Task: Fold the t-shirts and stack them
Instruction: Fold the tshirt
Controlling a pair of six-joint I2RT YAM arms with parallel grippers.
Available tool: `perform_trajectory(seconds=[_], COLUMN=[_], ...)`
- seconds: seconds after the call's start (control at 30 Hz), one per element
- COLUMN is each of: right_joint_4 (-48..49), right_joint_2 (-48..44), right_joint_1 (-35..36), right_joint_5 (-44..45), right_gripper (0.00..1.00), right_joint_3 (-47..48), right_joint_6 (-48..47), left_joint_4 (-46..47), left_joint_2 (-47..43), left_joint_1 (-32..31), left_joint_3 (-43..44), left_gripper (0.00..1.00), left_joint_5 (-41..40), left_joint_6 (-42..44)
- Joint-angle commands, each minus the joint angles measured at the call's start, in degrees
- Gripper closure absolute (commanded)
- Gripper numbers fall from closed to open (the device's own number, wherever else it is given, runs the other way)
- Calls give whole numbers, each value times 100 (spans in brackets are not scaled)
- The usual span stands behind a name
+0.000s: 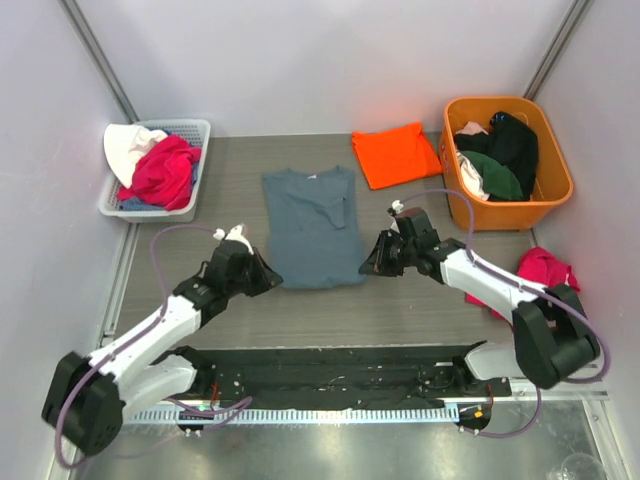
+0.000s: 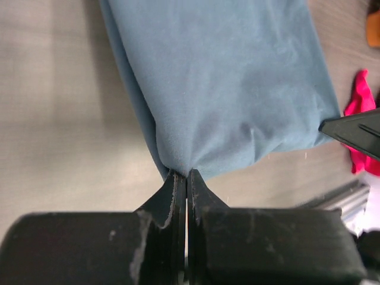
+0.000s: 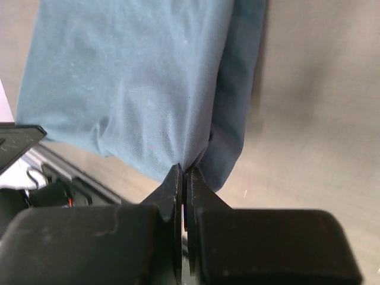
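Grey tabletop (image 1: 400, 310), walled in white, is seen from above. A slate blue-grey t-shirt (image 1: 312, 225) lies at its centre, sides folded in, with a folded orange t-shirt (image 1: 395, 153) beyond. The blue-grey one's near hem corners are pinched tight by the left gripper (image 1: 271, 283) and right gripper (image 1: 366, 267). Both corners are best lifted together, evenly, toward the collar.

Matt cotton t-shirt (image 1: 312, 228), wood-grain table (image 1: 400, 300)

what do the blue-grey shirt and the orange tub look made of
The blue-grey shirt looks like soft, matte knit cotton: it puckers and creases at its pinched corners. The orange tub looks like rigid, smooth plastic: its walls hold their shape.
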Motion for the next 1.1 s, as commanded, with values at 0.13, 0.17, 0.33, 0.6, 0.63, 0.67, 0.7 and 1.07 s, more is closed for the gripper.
perform_trajectory(seconds=[0.13, 0.17, 0.33, 0.6, 0.63, 0.67, 0.7, 1.07], right_joint_4=[-858, -902, -1305, -1913, -1991, -2018, -2045, -2414], right_joint_2=[-1542, -1674, -2438, -2897, -2923, -2984, -3020, -2423], right_joint_1=[764, 834, 1413, 2425, 2504, 2696, 2767, 2874], right_joint_5=[329, 356, 654, 1261, 1366, 1436, 1498, 3088], right_gripper=[99, 99, 99, 99, 99, 99, 99, 99], right_joint_3=[-816, -878, -993, -773, -721, -703, -668, 781], right_joint_6=[838, 908, 1312, 1822, 1892, 2024, 2068, 1525], left_joint_4=[-1555, -1643, -2320, -3006, -3015, -3050, -3085, -3104], left_joint_2=[-1963, -2139, -3080, -3424, -3441, -3459, -3468, -2231], left_joint_1=[-565, -636, -1268, -2033, -2191, -2262, -2332, -2421], left_joint_3=[-703, -808, -835, -519, -484, -457, -405, 1563], left_gripper=[100, 100, 100, 100, 100, 100, 100, 100], left_joint_5=[-267, -259, -653, -1041, -1076, -1181, -1269, -2709], left_joint_6=[-912, -992, -1370, -1739, -1792, -1845, -1897, -1160])
